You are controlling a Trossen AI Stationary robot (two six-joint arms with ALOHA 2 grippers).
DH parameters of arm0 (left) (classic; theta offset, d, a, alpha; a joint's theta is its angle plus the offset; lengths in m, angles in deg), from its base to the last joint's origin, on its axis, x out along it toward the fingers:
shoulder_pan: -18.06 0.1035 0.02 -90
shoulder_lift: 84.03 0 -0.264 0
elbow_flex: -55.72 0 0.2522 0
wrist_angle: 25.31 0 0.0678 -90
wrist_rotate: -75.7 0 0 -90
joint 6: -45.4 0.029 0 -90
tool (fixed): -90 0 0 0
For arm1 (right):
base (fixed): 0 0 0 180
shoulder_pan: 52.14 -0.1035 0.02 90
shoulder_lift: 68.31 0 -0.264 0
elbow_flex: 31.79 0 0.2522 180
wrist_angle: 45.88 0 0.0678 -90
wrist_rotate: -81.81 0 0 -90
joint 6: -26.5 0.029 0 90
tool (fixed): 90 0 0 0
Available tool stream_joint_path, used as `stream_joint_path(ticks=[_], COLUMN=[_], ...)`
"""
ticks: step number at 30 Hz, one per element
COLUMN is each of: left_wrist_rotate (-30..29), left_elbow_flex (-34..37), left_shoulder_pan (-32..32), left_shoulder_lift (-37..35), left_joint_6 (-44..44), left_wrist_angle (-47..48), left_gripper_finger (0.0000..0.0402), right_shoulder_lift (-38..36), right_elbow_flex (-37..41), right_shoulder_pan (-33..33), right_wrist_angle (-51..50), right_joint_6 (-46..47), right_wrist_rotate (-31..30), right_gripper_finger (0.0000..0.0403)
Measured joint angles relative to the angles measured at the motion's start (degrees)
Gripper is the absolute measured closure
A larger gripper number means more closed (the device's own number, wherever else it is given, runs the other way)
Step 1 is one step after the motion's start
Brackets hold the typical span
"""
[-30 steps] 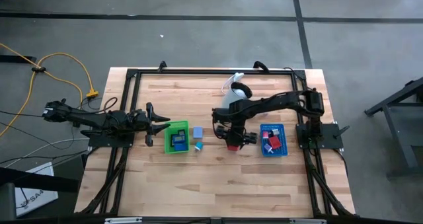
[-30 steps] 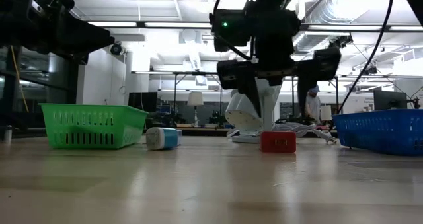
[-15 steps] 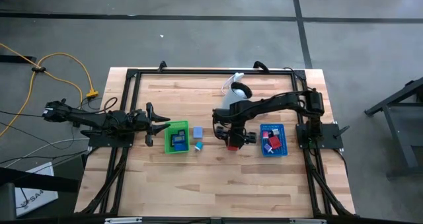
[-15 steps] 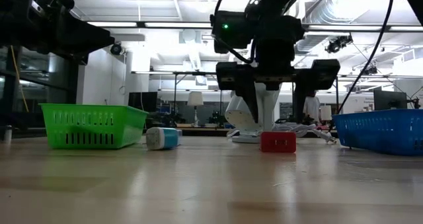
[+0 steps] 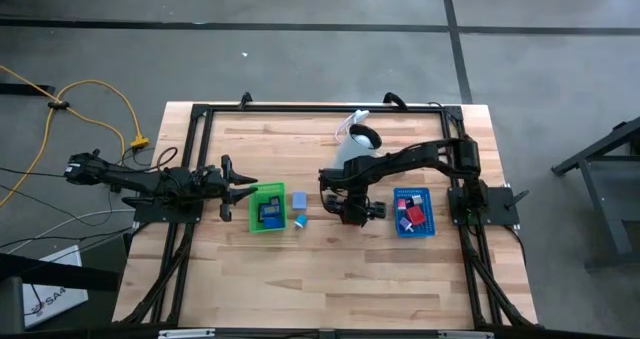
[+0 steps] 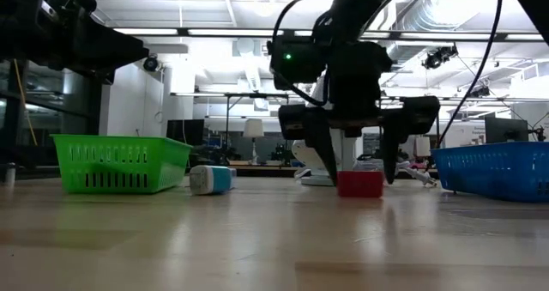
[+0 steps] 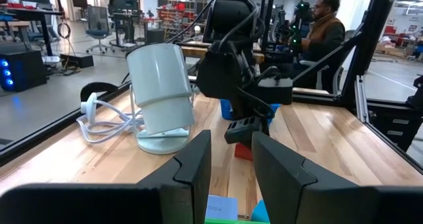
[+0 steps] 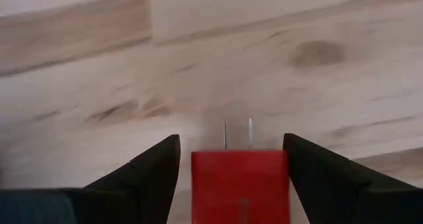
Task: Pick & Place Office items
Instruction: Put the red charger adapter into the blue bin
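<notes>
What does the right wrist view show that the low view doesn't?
Only the right wrist view shows two metal prongs on the red block-shaped plug. Only the low view shows the green slotted tray, the blue tray and a small white-and-blue piece. Both show the open right gripper straddling the plug on the wooden table.

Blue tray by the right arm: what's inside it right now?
The blue rectangular tray holds a few small pieces, red, white and pink by the high view. The low view shows only its slotted wall, so anything beneath those pieces can't be seen.
</notes>
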Motion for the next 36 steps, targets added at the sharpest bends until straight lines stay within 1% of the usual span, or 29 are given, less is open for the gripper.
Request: stream_joint_path(ticks=[11,17,23,27,33,36], left_wrist_rotate=[0.0,0.0,0.0,0.0,0.0,0.0], left_elbow_flex=[0.0,0.0,0.0,0.0,0.0,0.0], left_shoulder_pan=[0.0,0.0,0.0,0.0,0.0,0.0], left_shoulder_lift=[0.0,0.0,0.0,0.0,0.0,0.0], left_joint_6=[0.0,0.0,0.0,0.0,0.0,0.0], left_wrist_angle=[0.0,0.0,0.0,0.0,0.0,0.0], left_gripper_finger=[0.0298,0.0298,0.0298,0.0298,0.0298,0.0298], right_shoulder_lift=[0.5,0.5,0.5,0.5,0.4,0.4], right_elbow_flex=[0.0,0.0,0.0,0.0,0.0,0.0], right_shoulder_pan=[0.4,0.8,0.7,0.7,0.7,0.7], right_wrist_angle=[0.3,0.8,1.4,1.5,1.5,1.5], right_joint_6=[0.1,4.0,5.9,6.1,6.1,6.1], right_wrist_rotate=[-0.9,-2.0,-2.1,-2.1,-1.8,-1.6], right_gripper_finger=[0.0147,0.0147,0.0150,0.0164,0.0201,0.0204])
